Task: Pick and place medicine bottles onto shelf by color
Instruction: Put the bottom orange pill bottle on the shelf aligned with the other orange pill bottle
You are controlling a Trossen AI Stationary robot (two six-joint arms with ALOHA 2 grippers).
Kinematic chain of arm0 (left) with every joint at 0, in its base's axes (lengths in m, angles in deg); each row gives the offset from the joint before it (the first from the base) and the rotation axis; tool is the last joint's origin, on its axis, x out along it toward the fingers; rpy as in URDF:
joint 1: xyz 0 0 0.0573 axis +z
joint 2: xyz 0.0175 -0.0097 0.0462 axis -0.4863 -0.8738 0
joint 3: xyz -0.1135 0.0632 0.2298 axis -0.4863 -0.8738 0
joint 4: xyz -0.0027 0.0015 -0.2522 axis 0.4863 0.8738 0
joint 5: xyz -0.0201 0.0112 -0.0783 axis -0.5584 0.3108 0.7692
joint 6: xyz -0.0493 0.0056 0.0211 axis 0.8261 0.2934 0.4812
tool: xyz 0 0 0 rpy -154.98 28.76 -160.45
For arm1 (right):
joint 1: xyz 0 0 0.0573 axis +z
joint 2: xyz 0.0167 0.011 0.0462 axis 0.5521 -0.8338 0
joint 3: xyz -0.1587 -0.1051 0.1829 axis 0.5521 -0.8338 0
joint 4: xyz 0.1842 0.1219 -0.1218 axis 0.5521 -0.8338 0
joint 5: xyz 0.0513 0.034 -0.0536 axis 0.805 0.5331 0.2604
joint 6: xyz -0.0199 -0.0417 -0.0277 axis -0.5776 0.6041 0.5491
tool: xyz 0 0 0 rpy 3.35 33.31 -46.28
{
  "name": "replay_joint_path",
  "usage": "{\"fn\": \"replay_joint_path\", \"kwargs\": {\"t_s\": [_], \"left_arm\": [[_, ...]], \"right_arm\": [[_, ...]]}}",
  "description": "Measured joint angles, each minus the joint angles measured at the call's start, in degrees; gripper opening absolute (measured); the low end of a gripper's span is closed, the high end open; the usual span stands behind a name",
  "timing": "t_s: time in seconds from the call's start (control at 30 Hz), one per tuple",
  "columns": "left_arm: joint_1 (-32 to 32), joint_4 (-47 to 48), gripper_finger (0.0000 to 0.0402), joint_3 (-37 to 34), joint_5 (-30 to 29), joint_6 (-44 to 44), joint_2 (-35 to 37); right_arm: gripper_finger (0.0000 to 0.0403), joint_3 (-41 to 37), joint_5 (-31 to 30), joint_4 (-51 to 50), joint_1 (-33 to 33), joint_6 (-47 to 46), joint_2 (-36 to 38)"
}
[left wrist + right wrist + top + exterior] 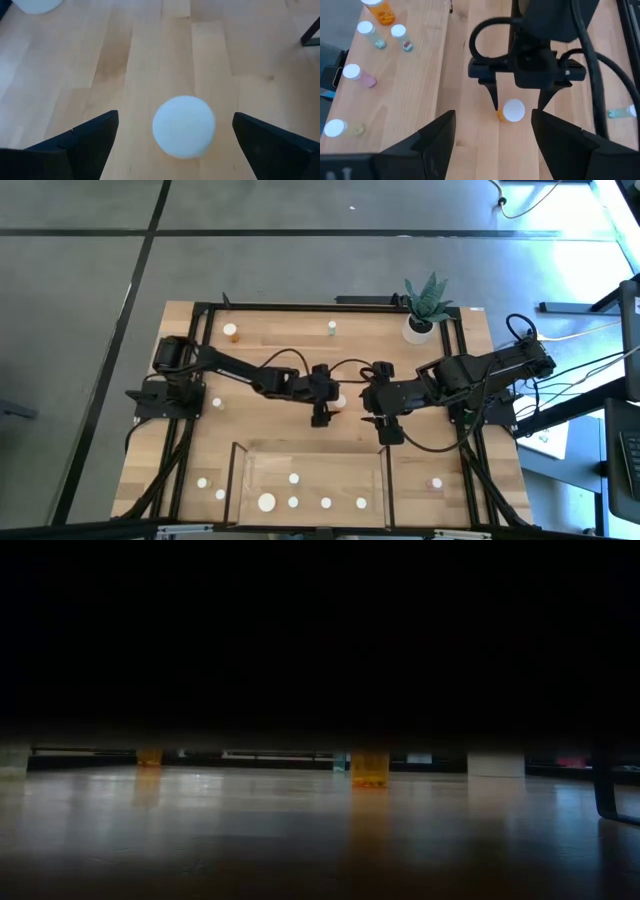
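An amber medicine bottle (511, 112) with a white cap stands upright on the tabletop (270, 415) between the spread fingers of your left gripper (517, 102), which is poised above it with nothing held. To take it cleanly, lower straight down so both fingers (82, 137) pass the cap evenly, then close on the body below the cap, not on the rim. Your right gripper (384, 427) waits just beside the left one, fingers partly open and empty. Nearer you, the shelf (250, 470) already carries several bottles, with others loose on the light wood on both sides of the grippers. Beyond them a potted plant (424, 308) sits at the table's far edge, over grey floor.
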Motion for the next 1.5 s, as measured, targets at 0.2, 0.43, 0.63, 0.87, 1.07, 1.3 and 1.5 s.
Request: {"fn": "replay_joint_path", "kwargs": {"t_s": [0.2, 0.43, 0.63, 0.87, 1.07, 1.3, 1.5], "left_arm": [[0.4, -2.6, 0.0387, 0.0, 0.2, 0.1, -2.5], [0.4, -3.0, 0.0387, 0.0, 0.2, 0.0, -3.9], [0.6, -2.1, 0.0387, 0.0, -0.7, 1.0, -3.9], [0.7, -2.3, 0.0387, 0.0, 0.6, 2.5, -5.4], [0.7, -2.8, 0.0386, 0.0, 0.4, 2.5, -5.5], [0.3, -3.5, 0.0364, 0.0, 0.4, 2.5, -5.5], [-0.3, -4.3, 0.0324, 0.0, 0.4, 2.5, -5.5]], "right_arm": [[0.0262, 0.0, 0.0, 0.1, 0.0, 0.0, 0.0], [0.0262, 0.0, 0.0, 0.2, 0.0, 0.0, 0.0], [0.0262, 0.0, 0.0, 0.2, 0.0, 0.0, 0.0], [0.0262, 0.0, 0.0, 0.7, 0.0, 0.0, 0.0], [0.0262, 0.0, 0.0, 0.8, 0.0, 0.0, 0.0], [0.0262, 0.0, 0.0, 0.8, 0.0, 0.0, 0.0], [0.0262, 0.0, 0.0, 0.8, 0.0, 0.0, 0.0]]}}
